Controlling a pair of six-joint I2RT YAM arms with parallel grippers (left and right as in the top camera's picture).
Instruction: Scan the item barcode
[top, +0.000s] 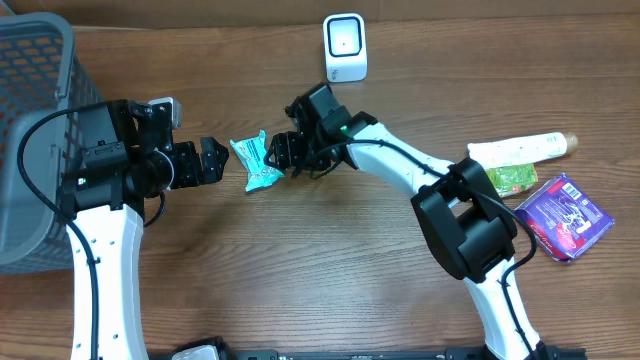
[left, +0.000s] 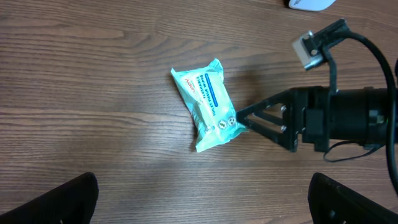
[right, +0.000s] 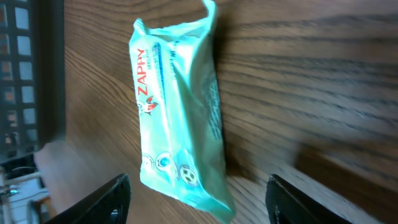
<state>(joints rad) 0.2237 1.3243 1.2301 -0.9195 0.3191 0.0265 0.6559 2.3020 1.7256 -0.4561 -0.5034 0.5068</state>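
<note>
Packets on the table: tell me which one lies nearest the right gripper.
The teal packet, right at the right gripper; the green packet and purple packet lie far off to the side.

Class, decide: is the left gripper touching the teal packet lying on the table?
Apart. In the left wrist view, the left gripper has its fingertips at the bottom corners of the picture, and bare table lies between them and the teal packet.

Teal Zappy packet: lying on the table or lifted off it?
Lying on the table. The packet rests flat, shadow tight against it; right gripper straddles one end, jaws apart.
</note>
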